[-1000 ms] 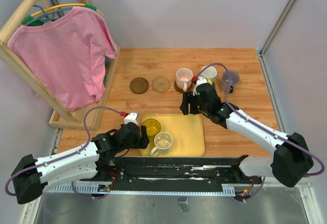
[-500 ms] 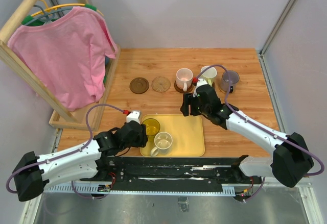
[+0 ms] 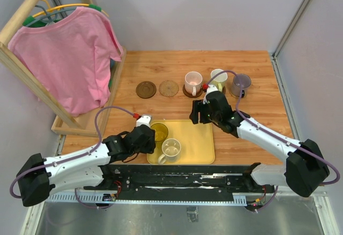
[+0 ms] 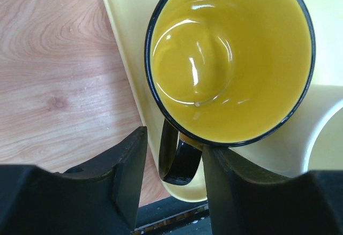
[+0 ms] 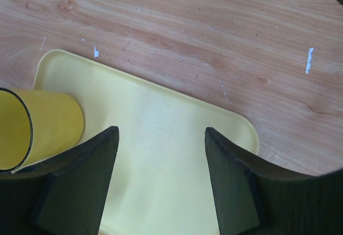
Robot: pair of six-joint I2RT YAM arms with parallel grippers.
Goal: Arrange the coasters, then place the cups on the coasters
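Observation:
The yellow cup [image 3: 158,132] stands on the yellow tray [image 3: 195,149] beside the cream cup [image 3: 171,148]. My left gripper [image 3: 151,138] straddles the yellow cup's black handle [image 4: 179,160]. Its right finger [image 4: 225,192] touches the handle, and a thin gap shows at the left finger [image 4: 128,181]. My right gripper [image 3: 197,118] hangs open and empty over the tray's far edge [image 5: 161,138]. A dark coaster [image 3: 146,89] and a tan coaster [image 3: 169,88] lie bare. The pink cup [image 3: 193,80] sits on a dark coaster [image 3: 188,92]. The pale green cup [image 3: 218,77] and grey-purple cup [image 3: 241,83] stand to its right.
A wooden rack with a pink shirt [image 3: 69,58] fills the left side, its base [image 3: 80,125] on the table near my left arm. White walls close the table at the back and the right [image 3: 281,85].
My left gripper stayed by the yellow cup and narrowed around its handle. The right gripper shifted slightly towards the tray and stayed open.

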